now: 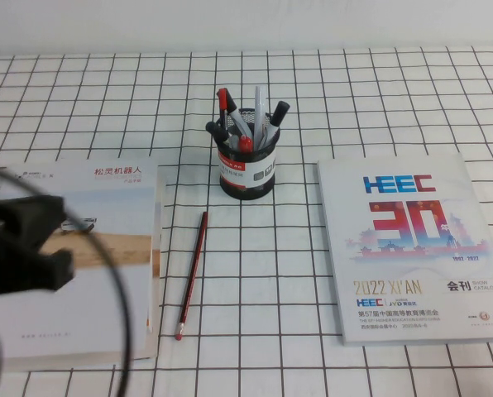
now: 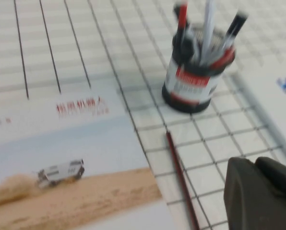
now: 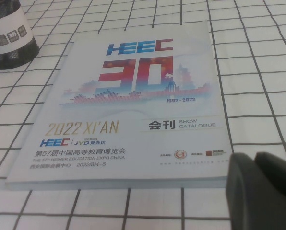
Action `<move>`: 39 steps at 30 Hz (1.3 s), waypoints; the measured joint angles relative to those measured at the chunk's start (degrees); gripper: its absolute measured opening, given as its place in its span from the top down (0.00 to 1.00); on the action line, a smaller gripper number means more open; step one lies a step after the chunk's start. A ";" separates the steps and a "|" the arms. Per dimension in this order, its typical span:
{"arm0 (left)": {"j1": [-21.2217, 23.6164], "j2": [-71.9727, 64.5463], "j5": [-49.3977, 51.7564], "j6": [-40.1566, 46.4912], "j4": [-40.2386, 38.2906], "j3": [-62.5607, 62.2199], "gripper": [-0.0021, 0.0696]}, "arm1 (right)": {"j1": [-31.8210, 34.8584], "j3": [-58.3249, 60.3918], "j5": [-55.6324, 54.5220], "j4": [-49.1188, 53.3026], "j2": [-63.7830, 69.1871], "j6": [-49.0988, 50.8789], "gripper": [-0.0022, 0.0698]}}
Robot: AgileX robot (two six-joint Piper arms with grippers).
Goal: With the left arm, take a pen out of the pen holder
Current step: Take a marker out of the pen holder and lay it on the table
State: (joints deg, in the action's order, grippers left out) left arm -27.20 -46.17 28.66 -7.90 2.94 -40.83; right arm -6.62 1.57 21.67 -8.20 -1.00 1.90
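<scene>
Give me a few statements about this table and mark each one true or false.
1. The pen holder stands upright with pens in it. True.
2. The red pencil stands in the holder. False: it lies flat beside the left booklet.
3. The left gripper is shut and empty, over the left booklet. True.
4. The right gripper reaches into the holder. False: it hangs by the HEEC catalogue's corner, away from the holder.
</scene>
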 joint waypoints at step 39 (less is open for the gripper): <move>7.61 27.01 -24.19 2.06 -2.15 30.89 0.97 | 0.00 0.00 0.00 0.00 0.00 0.00 0.99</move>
State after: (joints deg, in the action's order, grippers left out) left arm -19.58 -19.16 4.46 -5.84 0.78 -9.94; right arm -6.62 1.57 21.67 -8.20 -1.00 1.90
